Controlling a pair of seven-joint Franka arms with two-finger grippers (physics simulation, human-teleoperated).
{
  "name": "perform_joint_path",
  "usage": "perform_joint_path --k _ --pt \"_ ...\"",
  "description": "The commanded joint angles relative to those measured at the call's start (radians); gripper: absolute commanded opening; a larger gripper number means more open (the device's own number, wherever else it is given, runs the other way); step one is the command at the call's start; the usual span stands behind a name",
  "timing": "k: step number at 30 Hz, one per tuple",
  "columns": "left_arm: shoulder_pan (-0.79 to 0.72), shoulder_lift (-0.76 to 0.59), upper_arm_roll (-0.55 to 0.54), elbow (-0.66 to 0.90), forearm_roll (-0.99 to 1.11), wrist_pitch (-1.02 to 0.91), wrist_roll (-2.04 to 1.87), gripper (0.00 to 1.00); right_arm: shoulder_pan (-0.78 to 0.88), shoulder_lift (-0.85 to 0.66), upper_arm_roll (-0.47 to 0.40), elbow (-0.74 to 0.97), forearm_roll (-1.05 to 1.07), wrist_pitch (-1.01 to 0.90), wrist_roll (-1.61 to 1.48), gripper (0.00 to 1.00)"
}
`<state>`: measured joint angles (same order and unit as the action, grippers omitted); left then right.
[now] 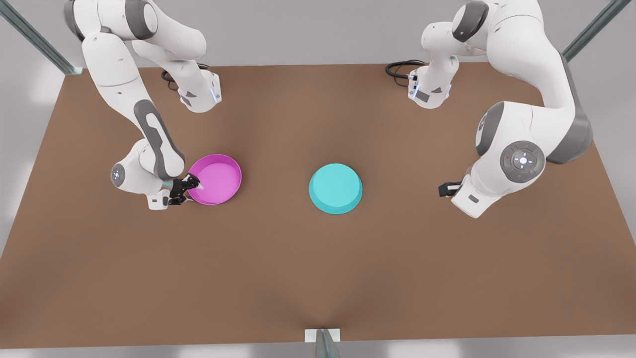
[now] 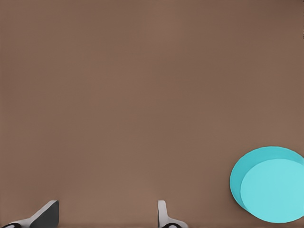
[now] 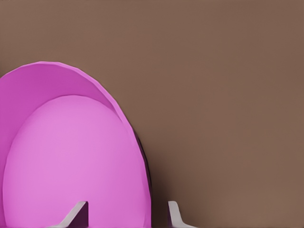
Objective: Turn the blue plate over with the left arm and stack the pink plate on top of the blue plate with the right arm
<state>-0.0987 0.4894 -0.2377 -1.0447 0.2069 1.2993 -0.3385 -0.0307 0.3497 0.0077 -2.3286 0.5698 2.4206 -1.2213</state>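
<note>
The right gripper point(image 1: 191, 188) is down at the pink plate point(image 1: 215, 179), on the side of it facing the bench's edge at the front view's left. Its fingers point(image 3: 76, 216) stand open and straddle the plate's rim: one over the lighter pink inside, the other outside the wall, over the bare bench point(image 1: 318, 278). Whether the fingers touch the rim cannot be told. The pink plate sits upright, open side up, left of the bench's middle in the front view and about halfway between the far and near edges.

The left gripper point(image 1: 445, 189) hangs low over the bench toward the edge at the front view's right, pointing toward the blue plate point(image 1: 335, 188) but well apart from it. In the left wrist view its fingers point(image 2: 45, 216) are spread wide with nothing between them, brown bench below, and the blue plate point(image 2: 268, 185) lies off to one side. The left arm waits there.

The blue plate lies near the bench's middle, upside down, its flat plain bottom facing up and its rim on the bench. The two plates are well apart, at about the same distance from the near edge.
</note>
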Motion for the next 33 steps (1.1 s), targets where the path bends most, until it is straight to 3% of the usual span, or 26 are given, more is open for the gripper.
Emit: perform_joint_path --k 1,3,16,18,20,33 --pt "0.001 0.0 0.0 0.0 0.0 0.0 -0.001 1.0 0.0 0.0 0.0 0.0 0.001 0.0 0.0 0.56" --pt "-0.003 0.0 0.0 0.0 0.0 0.0 -0.001 1.0 0.0 0.002 0.0 0.0 0.021 -0.003 -0.001 0.42" --pt "-0.004 0.004 -0.002 0.0 0.0 0.0 -0.001 1.0 0.012 0.021 0.0 0.002 0.027 0.0 -0.003 0.41" --pt "-0.004 0.004 0.0 0.0 0.0 0.0 -0.001 1.0 0.012 0.02 0.0 0.002 0.027 -0.002 -0.003 0.28" --pt "-0.004 0.004 -0.002 0.0 0.0 0.0 -0.001 1.0 0.012 0.018 0.0 0.002 0.027 -0.002 -0.001 0.22" --pt "-0.009 0.006 -0.002 -0.002 0.005 0.0 -0.001 1.0 0.012 0.002 0.0 0.003 0.027 -0.017 0.009 0.21"
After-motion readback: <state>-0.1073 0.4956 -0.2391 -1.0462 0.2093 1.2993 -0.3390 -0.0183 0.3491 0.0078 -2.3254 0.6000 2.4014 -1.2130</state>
